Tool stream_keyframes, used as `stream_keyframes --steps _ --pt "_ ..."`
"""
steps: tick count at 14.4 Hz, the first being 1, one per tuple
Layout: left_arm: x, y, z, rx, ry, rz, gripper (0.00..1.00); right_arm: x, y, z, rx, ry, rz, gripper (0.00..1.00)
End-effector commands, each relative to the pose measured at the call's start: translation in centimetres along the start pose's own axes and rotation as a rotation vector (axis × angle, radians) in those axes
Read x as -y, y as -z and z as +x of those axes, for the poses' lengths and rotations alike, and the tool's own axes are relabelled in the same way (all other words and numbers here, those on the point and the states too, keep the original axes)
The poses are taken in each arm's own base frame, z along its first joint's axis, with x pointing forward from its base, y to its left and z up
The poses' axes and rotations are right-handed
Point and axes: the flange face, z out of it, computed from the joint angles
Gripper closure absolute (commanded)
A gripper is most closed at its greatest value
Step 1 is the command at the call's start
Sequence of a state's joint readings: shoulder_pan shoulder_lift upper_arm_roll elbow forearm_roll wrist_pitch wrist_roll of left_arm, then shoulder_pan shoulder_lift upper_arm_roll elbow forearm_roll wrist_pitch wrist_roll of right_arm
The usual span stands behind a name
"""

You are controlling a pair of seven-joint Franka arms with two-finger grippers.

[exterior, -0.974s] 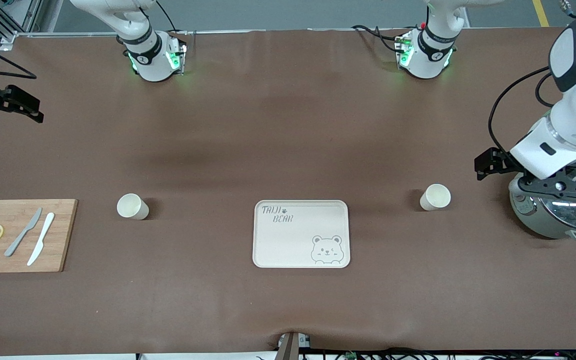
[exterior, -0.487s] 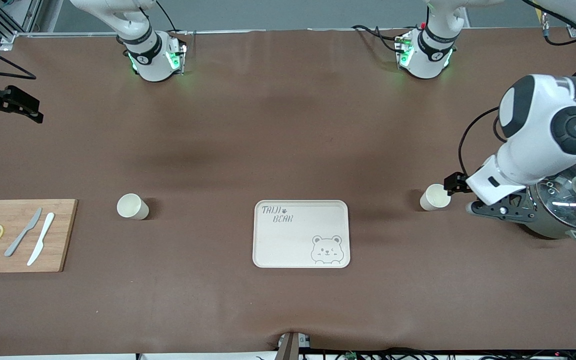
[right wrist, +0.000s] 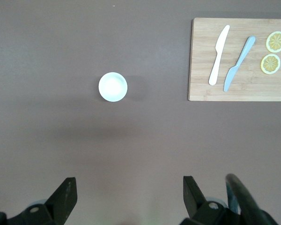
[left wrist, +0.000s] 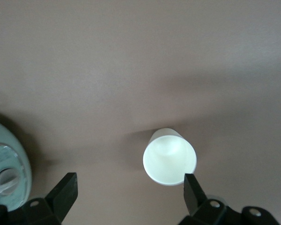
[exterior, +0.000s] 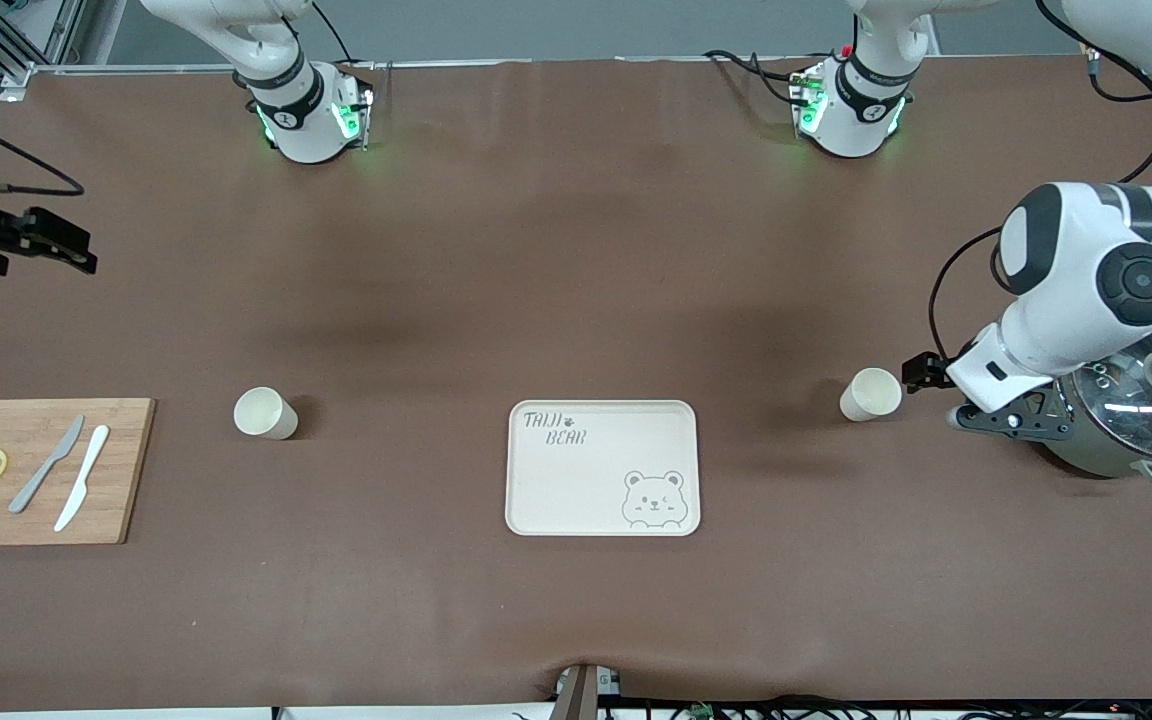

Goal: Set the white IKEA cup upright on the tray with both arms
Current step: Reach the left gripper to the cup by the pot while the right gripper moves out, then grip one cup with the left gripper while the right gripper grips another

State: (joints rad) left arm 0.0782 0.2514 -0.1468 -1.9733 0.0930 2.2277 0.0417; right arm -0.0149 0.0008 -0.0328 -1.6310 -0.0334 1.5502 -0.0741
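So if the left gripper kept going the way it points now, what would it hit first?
Probably the white cup beside the pot: it sits just ahead of the open left gripper, slightly toward one finger. Depth is unclear, so the table may come first.

The left gripper [exterior: 936,385] hangs jaws apart just beside one white cup [exterior: 871,394], with the lidded pot [exterior: 1126,410] crowding it toward the left arm's end. From that cup, bare counter [exterior: 576,250] runs at 9 o'clock to the tray [exterior: 536,500]. Another cup [exterior: 264,413] stands beside the cutting board [exterior: 126,470]; the right gripper [exterior: 36,250] sits high over open counter.
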Motion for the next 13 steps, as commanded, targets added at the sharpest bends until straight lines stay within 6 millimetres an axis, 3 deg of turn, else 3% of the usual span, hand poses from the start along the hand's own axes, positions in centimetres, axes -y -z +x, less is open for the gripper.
stream_keyframes --steps 1,3,6,11,13 --pt "-0.7 -3.7 -3.2 -0.053 -0.01 -0.007 0.0 1.6 -0.6 1.4 -0.003 0.015 0.009 0.0" --pt "-1.0 -5.7 -4.5 -0.07 -0.013 -0.011 0.0 2.8 -3.6 3.0 -0.024 0.038 0.006 0.0" --pt "-0.7 -6.9 -4.9 -0.066 -0.005 -0.015 0.0 4.0 -10.1 3.9 -0.064 0.066 0.004 0.0" --pt "-0.4 -8.6 -4.7 -0.082 -0.014 -0.021 0.0 3.3 -18.6 5.1 -0.102 0.123 -0.003 0.0" --pt "0.6 -9.1 -4.8 -0.086 0.001 -0.022 0.0 2.6 -21.0 5.8 -0.099 0.136 -0.004 0.0"
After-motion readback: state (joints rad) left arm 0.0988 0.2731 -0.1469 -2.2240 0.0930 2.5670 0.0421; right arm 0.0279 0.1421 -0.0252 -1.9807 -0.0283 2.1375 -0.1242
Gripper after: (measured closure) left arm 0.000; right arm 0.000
